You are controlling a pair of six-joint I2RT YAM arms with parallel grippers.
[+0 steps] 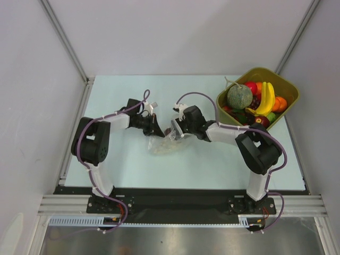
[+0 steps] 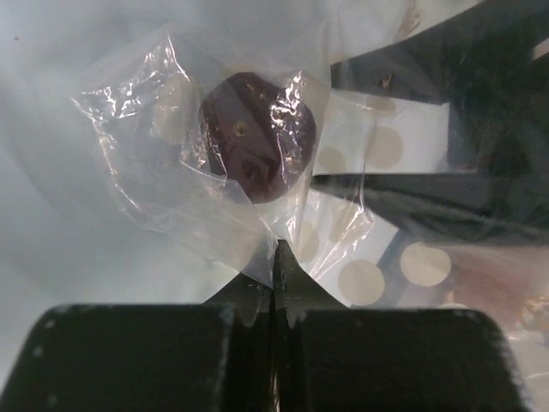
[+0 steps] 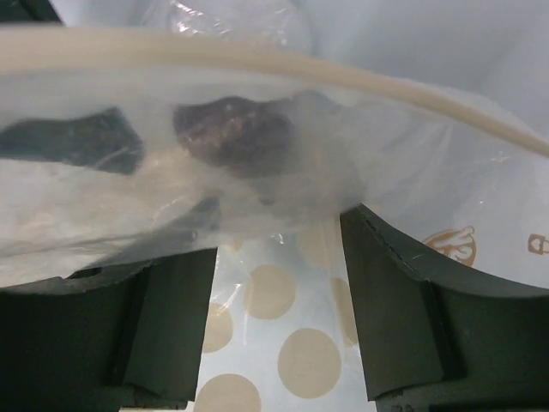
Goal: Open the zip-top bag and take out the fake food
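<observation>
Left wrist view: the left gripper (image 2: pixel 276 257) is pinched fully together on a fold of the zip-top bag (image 2: pixel 146 112), the clear film bunching up out of the closed jaws. Just beyond the pinch, a dark maroon piece of the fake food (image 2: pixel 257 142) sits inside the pouch. Opposite, the right gripper (image 3: pixel 279 257) has its jaws apart with the bag's film draped over and between them. Nothing shows it clamped on anything, and the pale zip strip (image 3: pixel 257 56) arcs across just past its fingertips. From above, the bag lies on the table (image 1: pixel 202 159) between the two claws, well apart from the olive tub (image 1: pixel 287 90) of other toy fruit at the far right. The step in hand looks to be getting opposing holds so the mouth can be pulled open. To do it well, the right claw should probably close on one wall only, near the strip; catching both layers would merely drag the bag along shut. The pull should then be gentle and low, since thin film slips or tears easily. As for print, the bag carries beige dots (image 3: pixel 270 292), an orange-brown emblem (image 3: pixel 450 246) and a small padlock-like mark (image 3: pixel 536 244); no letters are readable.
</observation>
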